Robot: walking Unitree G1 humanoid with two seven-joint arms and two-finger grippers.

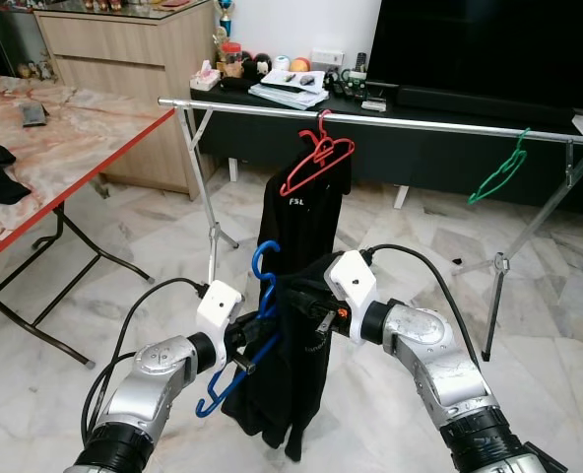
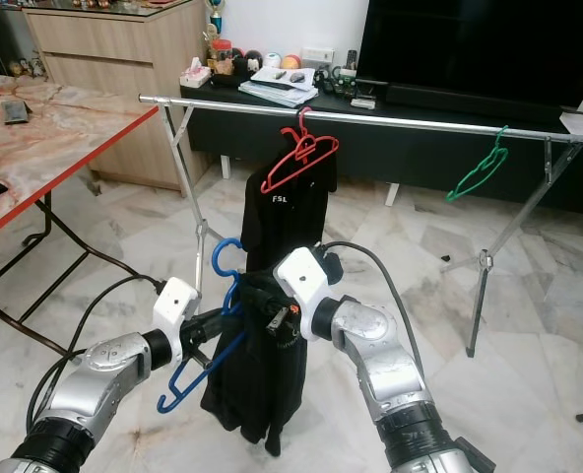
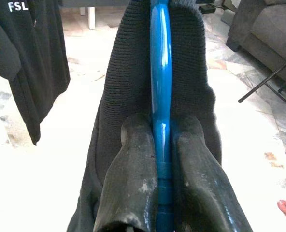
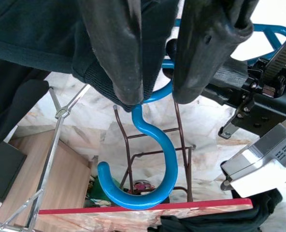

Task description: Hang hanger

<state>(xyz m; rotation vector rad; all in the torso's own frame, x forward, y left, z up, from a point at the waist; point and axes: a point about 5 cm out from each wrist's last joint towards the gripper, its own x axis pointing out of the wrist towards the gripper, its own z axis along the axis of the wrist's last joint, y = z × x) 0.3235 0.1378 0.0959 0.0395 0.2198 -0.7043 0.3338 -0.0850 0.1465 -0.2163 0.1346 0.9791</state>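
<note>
Marble floor, blue hanger [image 1: 262, 296] hook up, long axis tilted, left gripper [image 3: 160, 145] clamping it

Two silver metal arms end in black cuffs and white wrist blocks. The left gripper [image 1: 255, 340] and right gripper [image 1: 293, 301] each carry two long, scuffed black fingers [image 3: 133, 183]. Black cables loop behind both wrists.
</note>
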